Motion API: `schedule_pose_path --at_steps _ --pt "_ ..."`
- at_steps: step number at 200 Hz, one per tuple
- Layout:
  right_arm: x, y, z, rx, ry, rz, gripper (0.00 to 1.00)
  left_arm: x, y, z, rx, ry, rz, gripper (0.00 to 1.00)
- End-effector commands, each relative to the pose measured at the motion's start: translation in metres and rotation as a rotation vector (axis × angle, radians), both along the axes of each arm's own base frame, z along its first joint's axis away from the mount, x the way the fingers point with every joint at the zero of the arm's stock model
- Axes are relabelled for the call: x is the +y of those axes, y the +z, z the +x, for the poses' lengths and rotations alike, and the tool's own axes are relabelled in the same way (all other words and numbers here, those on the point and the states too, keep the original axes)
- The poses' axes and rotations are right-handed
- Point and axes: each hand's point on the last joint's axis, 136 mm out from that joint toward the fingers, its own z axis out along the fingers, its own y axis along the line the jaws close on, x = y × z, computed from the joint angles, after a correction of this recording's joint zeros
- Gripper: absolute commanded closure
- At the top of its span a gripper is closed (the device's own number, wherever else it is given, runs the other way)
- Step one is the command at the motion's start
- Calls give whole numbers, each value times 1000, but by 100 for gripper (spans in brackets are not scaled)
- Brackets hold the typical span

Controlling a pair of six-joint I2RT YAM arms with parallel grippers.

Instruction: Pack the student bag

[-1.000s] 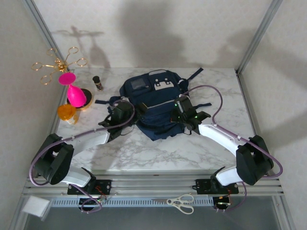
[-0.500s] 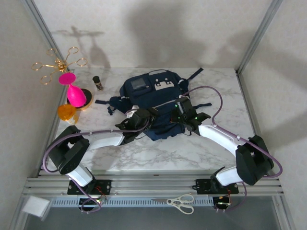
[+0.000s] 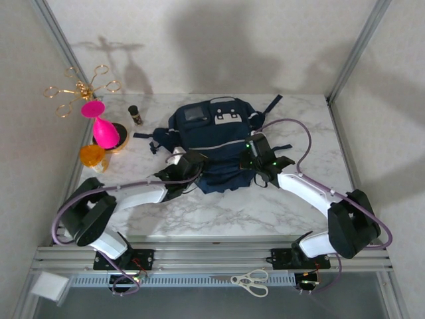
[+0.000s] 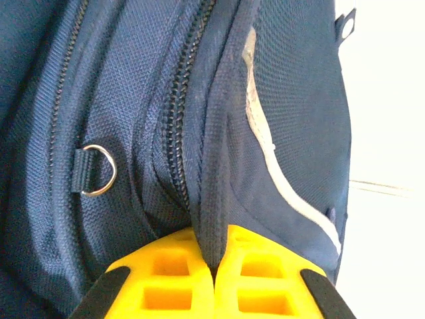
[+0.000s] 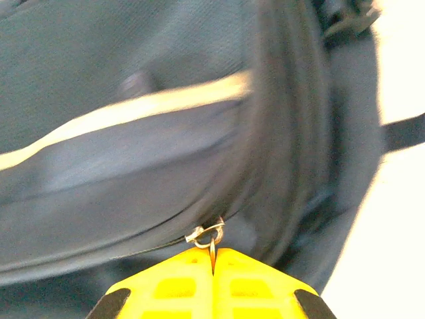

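The left gripper [image 4: 214, 269] is clenched. In the left wrist view its two yellow fingers meet at the bottom centre of the frame, pinching a thick ridge of navy fabric, a seam of the student bag [image 4: 292, 100]. A zip [image 4: 176, 113] runs up the frame just left of that ridge, and a D-ring [image 4: 99, 170] on a short webbing loop sits at middle left. A pale stripe [image 4: 265, 143] curves down the panel on the right.

The right gripper [image 5: 213, 256] is clenched too. Its yellow fingers press together at the bottom centre of the right wrist view, grasping a small metal ring [image 5: 207, 234] on the bag's dark zip line. That picture is blurred, so finer detail is lost.

From above, the bag lies in the centre of the marble table [image 3: 219, 212], its grey patches toward the top of the frame. The left gripper is at its lower left edge and the right gripper at its right side. At the left of the frame stand a pink vase [image 3: 101, 126], an orange object [image 3: 91, 154], a small dark bottle [image 3: 135, 115] and a gold wire rack [image 3: 80, 86]. Scissors [image 3: 251, 279] lie on the rail at the bottom.
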Motion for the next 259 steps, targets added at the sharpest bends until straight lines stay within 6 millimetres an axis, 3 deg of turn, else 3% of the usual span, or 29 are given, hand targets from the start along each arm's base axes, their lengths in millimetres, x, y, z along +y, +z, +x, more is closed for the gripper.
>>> schedule_pose_path --at_steps 1,32,66,111,161,178,187,225,259 --pt "-52 18 15 -83 -156 -114 100 84 -25 -3 50 113 244 100" --pt "-63 18 23 -87 -182 -141 100 131 -24 -3 63 79 369 100" --pt "-49 25 43 -133 -137 -118 100 137 -14 17 22 -36 408 100" --pt "-61 24 65 -142 -193 -186 100 150 -9 31 41 -64 524 100" --pt "-40 21 74 -132 -94 -138 100 141 -7 43 26 -127 522 100" --pt "-32 25 65 -135 -36 -102 86 128 -1 48 -10 -183 485 100" --pt "-29 29 60 -141 -9 -82 85 124 1 49 -16 -197 476 100" --pt "-36 42 46 -167 -20 -38 78 117 2 55 -19 -238 487 97" --pt "-36 32 41 -138 6 -56 75 117 8 59 -23 -242 500 85"
